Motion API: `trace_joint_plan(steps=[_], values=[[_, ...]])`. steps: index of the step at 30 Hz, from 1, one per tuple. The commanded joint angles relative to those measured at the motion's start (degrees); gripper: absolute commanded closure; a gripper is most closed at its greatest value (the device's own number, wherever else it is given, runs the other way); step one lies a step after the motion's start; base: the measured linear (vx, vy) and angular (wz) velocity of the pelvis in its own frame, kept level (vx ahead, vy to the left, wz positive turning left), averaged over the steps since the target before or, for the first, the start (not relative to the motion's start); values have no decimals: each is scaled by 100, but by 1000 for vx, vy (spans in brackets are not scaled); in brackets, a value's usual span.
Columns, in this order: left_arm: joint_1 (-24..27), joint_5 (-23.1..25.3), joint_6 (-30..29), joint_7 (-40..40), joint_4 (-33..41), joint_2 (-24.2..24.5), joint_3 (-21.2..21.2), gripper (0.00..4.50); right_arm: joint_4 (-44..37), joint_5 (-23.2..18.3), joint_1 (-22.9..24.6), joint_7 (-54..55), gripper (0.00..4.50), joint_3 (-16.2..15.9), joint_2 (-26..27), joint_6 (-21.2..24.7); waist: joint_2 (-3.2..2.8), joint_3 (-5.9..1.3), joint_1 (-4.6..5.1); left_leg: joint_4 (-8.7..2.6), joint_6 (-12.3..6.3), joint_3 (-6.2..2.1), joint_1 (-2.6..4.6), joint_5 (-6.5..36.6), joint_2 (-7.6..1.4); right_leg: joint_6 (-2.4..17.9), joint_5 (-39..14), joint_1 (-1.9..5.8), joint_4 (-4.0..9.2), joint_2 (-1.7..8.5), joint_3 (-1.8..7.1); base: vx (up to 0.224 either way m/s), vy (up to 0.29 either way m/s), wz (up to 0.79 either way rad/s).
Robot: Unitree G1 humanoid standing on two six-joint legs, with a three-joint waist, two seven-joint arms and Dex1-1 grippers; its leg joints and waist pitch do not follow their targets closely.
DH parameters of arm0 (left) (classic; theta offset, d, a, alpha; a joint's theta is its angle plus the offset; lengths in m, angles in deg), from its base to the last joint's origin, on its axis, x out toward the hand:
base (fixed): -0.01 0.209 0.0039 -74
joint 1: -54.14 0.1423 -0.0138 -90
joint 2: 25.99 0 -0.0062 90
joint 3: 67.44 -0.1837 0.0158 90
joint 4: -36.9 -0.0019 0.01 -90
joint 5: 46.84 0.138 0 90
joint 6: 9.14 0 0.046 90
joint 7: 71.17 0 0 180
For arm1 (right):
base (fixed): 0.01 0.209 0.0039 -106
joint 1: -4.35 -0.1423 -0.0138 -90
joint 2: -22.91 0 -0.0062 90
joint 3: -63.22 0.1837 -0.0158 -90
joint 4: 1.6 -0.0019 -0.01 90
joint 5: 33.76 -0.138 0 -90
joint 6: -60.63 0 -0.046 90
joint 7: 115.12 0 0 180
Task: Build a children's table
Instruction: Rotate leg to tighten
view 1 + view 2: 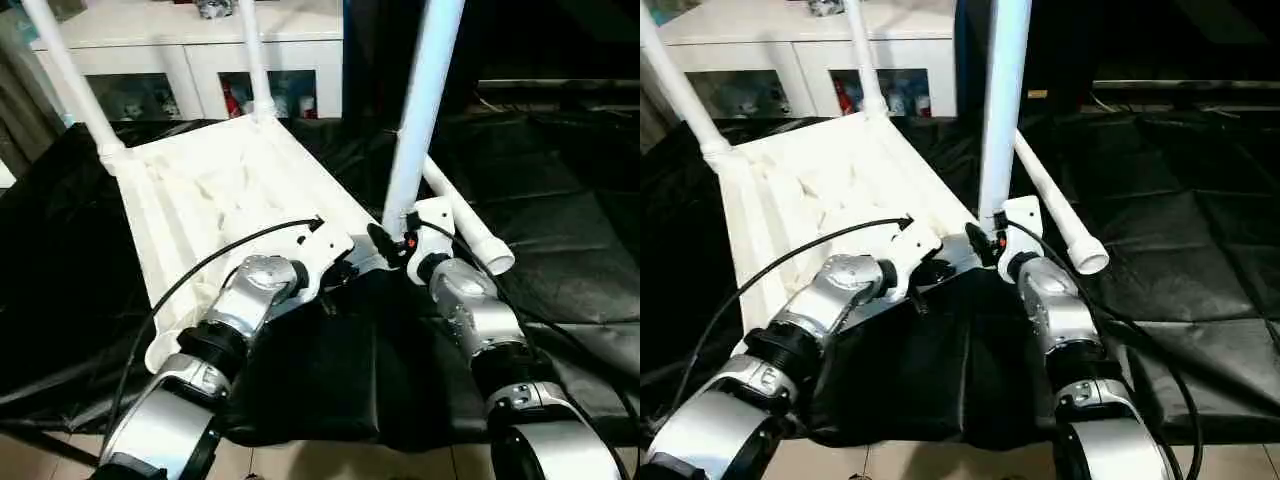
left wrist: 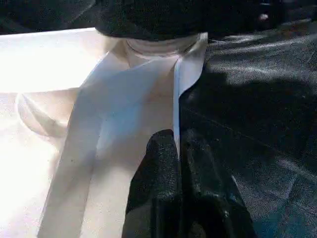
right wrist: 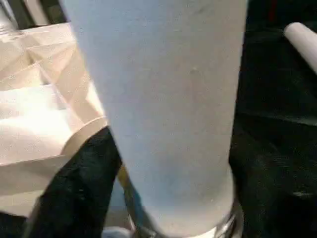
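Note:
The children's table top (image 1: 200,200) lies upside down on a black cloth, ribbed underside up. Two white legs (image 1: 70,80) (image 1: 252,60) stand in its far corner sockets. A third leg (image 1: 420,100) stands upright at the near right corner. My right gripper (image 1: 400,240) is opening around its base, and one black finger (image 3: 84,183) presses against the tube (image 3: 168,99). My left gripper (image 1: 335,270) is shut on the thin near rim (image 2: 185,64) of the top, just left of that corner, its fingers (image 2: 163,193) pinching the edge. A fourth leg (image 1: 470,225) lies loose on the cloth to the right.
A black cloth (image 1: 560,220) covers the work surface on all sides of the top. A white glass-door cabinet (image 1: 200,50) stands behind it. Tiled floor (image 1: 330,462) shows at the near edge, below my forearms.

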State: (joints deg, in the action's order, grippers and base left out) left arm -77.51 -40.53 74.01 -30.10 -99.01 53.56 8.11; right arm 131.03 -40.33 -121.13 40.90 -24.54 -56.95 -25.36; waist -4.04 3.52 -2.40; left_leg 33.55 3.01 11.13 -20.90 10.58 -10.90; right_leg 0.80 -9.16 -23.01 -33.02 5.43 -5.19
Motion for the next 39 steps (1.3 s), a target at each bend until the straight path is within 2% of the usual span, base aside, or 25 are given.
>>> trace_joint_plan(steps=[1, 3, 4, 7, 8, 9, 10, 12, 15, 16, 17, 18, 20, 21, 28, 30, 34, 35, 36, 37, 38, 39], values=[[141, -158, 338, 306, 153, 43, -43, 450, -100, 39, 253, -810, 75, -549, -10, 109, 109, -334, -21, -432, -408, -128, 17, 1603, -183, 950, -2325, 255, 493, 340, 231, 0, 0, 0], [305, -212, 400, 730, 368, 241, -100, 450, -395, 70, 417, -1384, 75, -710, -327, 51, 137, -345, -40, -427, -463, -121, 8, 1521, -195, 950, -2250, 266, 479, 348, 238, 0, 0, 0], [378, -242, 404, 910, 475, 330, -124, 450, -515, 88, 486, -1589, 75, -761, -461, 10, 128, -350, -62, -421, -520, -120, -6, 1429, -208, 976, -2154, 276, 464, 353, 241, 0, 0, 0], [589, -348, 461, 1391, 770, 572, -184, 450, -773, 70, 622, -2061, 75, -809, -806, -89, 129, -375, -104, -393, -589, -95, -12, 1127, -213, 1099, -1817, 276, 414, 346, 246, 0, 0, 0], [626, -367, 468, 1466, 825, 614, -193, 450, -819, 51, 642, -2157, 75, -812, -862, -91, 124, -378, -101, -398, -614, -105, -35, 1047, -227, 1155, -1676, 297, 379, 345, 239, 0, 0, 0], [688, -396, 468, 1622, 921, 703, -216, 450, -928, 3, 677, -2347, 75, -813, -961, -75, 143, -369, -95, -396, -629, -95, -36, 1063, -224, 1151, -1707, 285, 392, 334, 235, 0, 0, 0], [738, -416, 481, 1763, 1001, 789, -240, 450, -1017, -33, 701, -2518, 75, -823, -1052, -76, 135, -379, -107, -393, -626, -96, -11, 1070, -239, 1168, -1705, 277, 378, 338, 240, 0, 0, 0], [840, -450, 518, 2022, 1160, 952, -272, 450, -1161, -99, 742, -2820, 75, -850, -1212, -114, 112, -398, -127, -380, -650, -98, -2, 975, -260, 1265, -1431, 273, 334, 333, 250, 0, 0, 0], [964, -511, 521, 2324, 1368, 1142, -283, 450, -1323, -214, 770, -3112, 75, -872, -1345, -51, 110, -398, -140, -372, -684, -77, 6, 948, -259, 1371, -1174, 260, 303, 319, 254, 0, 0, 0], [996, -528, 510, 2402, 1427, 1192, -285, 450, -1367, -243, 777, -3195, 75, -877, -1377, -23, 108, -399, -144, -370, -679, -81, 0, 932, -255, 1394, -1125, 275, 294, 327, 254, 0, 0, 0], [1024, -538, 513, 2464, 1465, 1251, -284, 450, -1395, -250, 783, -3286, 75, -906, -1409, -26, 136, -395, -140, -371, -687, -76, -13, 920, -254, 1385, -1118, 281, 295, 325, 256, 0, 0, 0], [1045, -548, 502, 2501, 1494, 1290, -278, 450, -1409, -233, 793, -3350, 90, -941, -1433, -31, 127, -395, -141, -370, -695, -78, -12, 902, -255, 1387, -1108, 276, 290, 324, 255, 0, 0, 0], [1068, -551, 485, 2529, 1534, 1332, -277, 450, -1435, -207, 812, -3427, 90, -985, -1455, -27, 139, -386, -138, -370, -666, -72, -7, 939, -248, 1361, -1233, 271, 304, 326, 256, 0, 0, 0], [1086, -554, 444, 2539, 1577, 1364, -263, 450, -1463, -162, 858, -3528, 104, -1059, -1464, -31, 151, -389, -147, -371, -643, -77, -7, 935, -251, 1336, -1307, 279, 299, 334, 257, 0, 0, 0], [1021, -505, 335, 2097, 1437, 1175, -149, 450, -1485, -189, 944, -3350, 166, -1061, -1309, 77, 158, -381, -133, -366, -598, -75, -2, 930, -240, 1304, -1383, 272, 313, 326, 262, 0, 0, 0], [861, -385, 300, 1591, 1166, 990, -73, 450, -1192, -27, 880, -2660, 171, -946, -1086, 148, 150, -368, -121, -370, -558, -75, 2, 975, -231, 1263, -1528, 252, 342, 327, 265, 0, 0, 0], [582, -300, 144, 898, 781, 672, 48, 450, -688, 234, 761, -1653, 178, -845, -788, 259, 156, -329, -77, -406, -337, -93, 36, 1263, -203, 1059, -2186, 239, 425, 326, 251, 0, 0, 0], [438, -267, 50, 554, 596, 508, 104, 450, -514, 268, 719, -1276, 178, -788, -639, 313, 142, -333, -62, -409, -284, -100, 40, 1344, -198, 1000, -2317, 248, 441, 325, 247, 0, 0, 0], [363, -259, 2, 369, 501, 417, 140, 450, -425, 267, 690, -1062, 178, -739, -553, 349, 132, -317, -48, -408, -248, -90, 76, 1463, -193, 979, -2427, 206, 480, 322, 257, 0, 0, 0], [183, -257, -129, -98, 280, 191, 239, 450, -225, 223, 603, -578, 178, -606, -340, 437, 128, -334, -57, -409, -227, -111, 64, 1473, -184, 944, -2472, 245, 466, 333, 251, 0, 0, 0], [106, -261, -192, -302, 187, 94, 286, 450, -140, 198, 559, -382, 178, -548, -248, 473, 112, -333, -48, -406, -230, -101, 82, 1484, -180, 930, -2493, 216, 485, 330, 258, 0, 0, 0], [98, -262, -197, -319, 177, 84, 291, 450, -130, 196, 554, -359, 178, -542, -238, 474, 126, -339, -47, -402, -229, -104, 83, 1462, -177, 931, -2470, 221, 486, 325, 254, 0, 0, 0]])
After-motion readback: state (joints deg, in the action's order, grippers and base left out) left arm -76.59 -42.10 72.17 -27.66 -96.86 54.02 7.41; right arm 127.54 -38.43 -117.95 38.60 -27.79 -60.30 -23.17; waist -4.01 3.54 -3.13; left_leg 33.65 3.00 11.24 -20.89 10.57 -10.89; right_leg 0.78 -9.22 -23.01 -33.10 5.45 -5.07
